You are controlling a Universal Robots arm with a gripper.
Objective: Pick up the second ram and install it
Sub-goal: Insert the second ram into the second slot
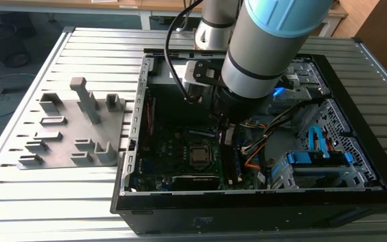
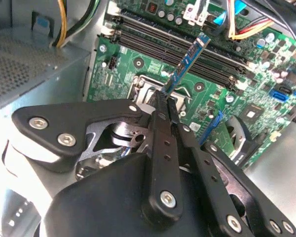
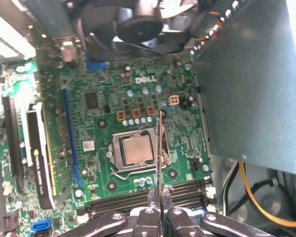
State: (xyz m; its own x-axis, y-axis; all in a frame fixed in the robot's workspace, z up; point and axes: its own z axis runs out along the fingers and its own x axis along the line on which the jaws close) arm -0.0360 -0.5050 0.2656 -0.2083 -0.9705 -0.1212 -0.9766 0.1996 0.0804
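The second ram (image 2: 185, 63), a dark blue stick with black chips, is gripped by one end between the jaws, which are closed tight on its two flat faces with only the board's thickness between them. In the first wrist view the second ram (image 3: 160, 150) appears edge-on as a thin line reaching out from the jaws and running alongside the processor socket (image 3: 136, 150). It sits inside the open computer case (image 1: 247, 204), above the green motherboard (image 2: 138, 66). In the second wrist view its far end lies against the row of long black memory slots (image 2: 153, 35); whether it touches them I cannot tell. A round black fan (image 3: 138, 22) and a grey metal box (image 3: 251, 84) border the motherboard. In the exterior view the arm (image 1: 274, 45) reaches down into the middle of the case, with blue cables (image 1: 318, 143) towards the exterior view's right. The case lies on a slatted metal counter (image 1: 79, 45). A grey fixture (image 1: 72, 126) with upright posts rests on the counter just beside the case, on the exterior view's left.
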